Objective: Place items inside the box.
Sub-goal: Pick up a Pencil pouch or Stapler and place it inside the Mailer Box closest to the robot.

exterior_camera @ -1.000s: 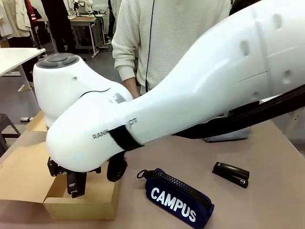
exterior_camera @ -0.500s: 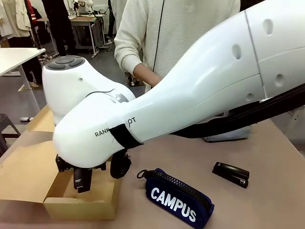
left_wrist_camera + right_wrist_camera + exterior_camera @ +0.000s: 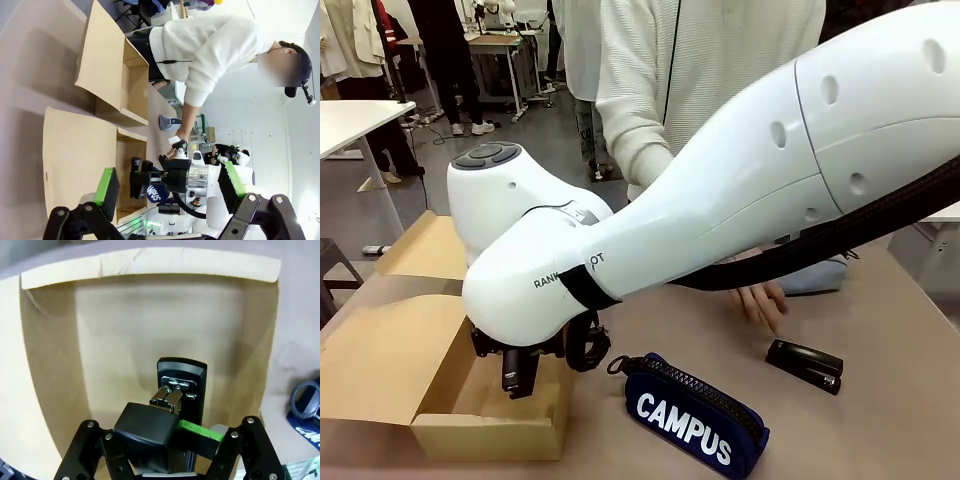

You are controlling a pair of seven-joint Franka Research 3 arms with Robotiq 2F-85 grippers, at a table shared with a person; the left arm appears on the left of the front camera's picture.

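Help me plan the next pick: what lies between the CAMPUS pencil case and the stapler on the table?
Nothing: the front view shows bare table between the navy CAMPUS pencil case and the black stapler; the person's hand rests farther back.

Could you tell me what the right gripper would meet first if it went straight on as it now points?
The right gripper, jaws shut on a black stapler, points down into the cardboard box. The stapler would probably meet the box's bare floor first.
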